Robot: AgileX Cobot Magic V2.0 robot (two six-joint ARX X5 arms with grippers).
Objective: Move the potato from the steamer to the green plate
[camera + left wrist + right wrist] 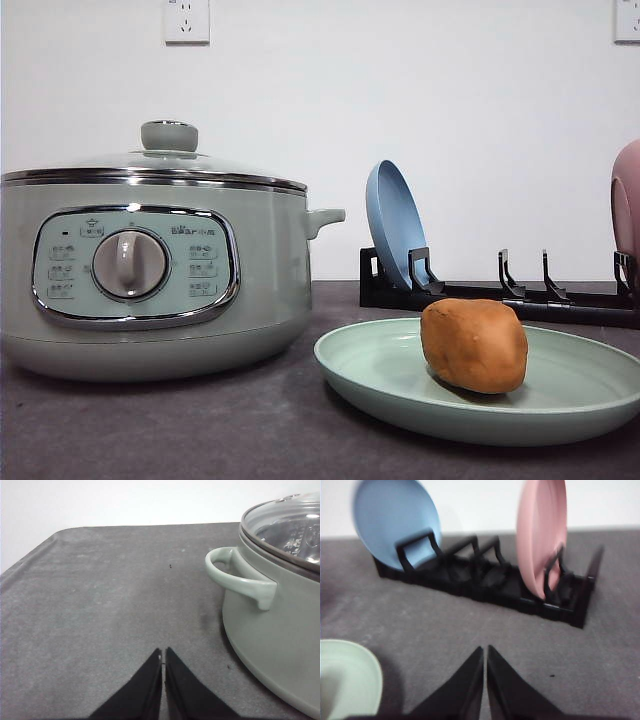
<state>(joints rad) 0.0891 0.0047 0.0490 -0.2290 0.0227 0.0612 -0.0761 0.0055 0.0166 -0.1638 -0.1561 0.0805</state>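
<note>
The potato [474, 345] sat on the green plate [380, 375] at the front right of the dark grey tabletop [200, 425], just beside the steamer [150, 270], whose glass lid [165, 160] was on. Behind the plate stood a black dish rack [500, 295] against a white wall [450, 100] with sockets, holding a blue plate [395, 225] upright at its left end and a pink plate [540, 535] at its right, with empty slots between. The left gripper [163, 655] hung over bare tabletop near the steamer's side handle [240, 577] with its fingers pressed together on nothing, and the right gripper [485, 652], likewise pressed together and empty, hung over the tabletop in front of the rack.
</note>
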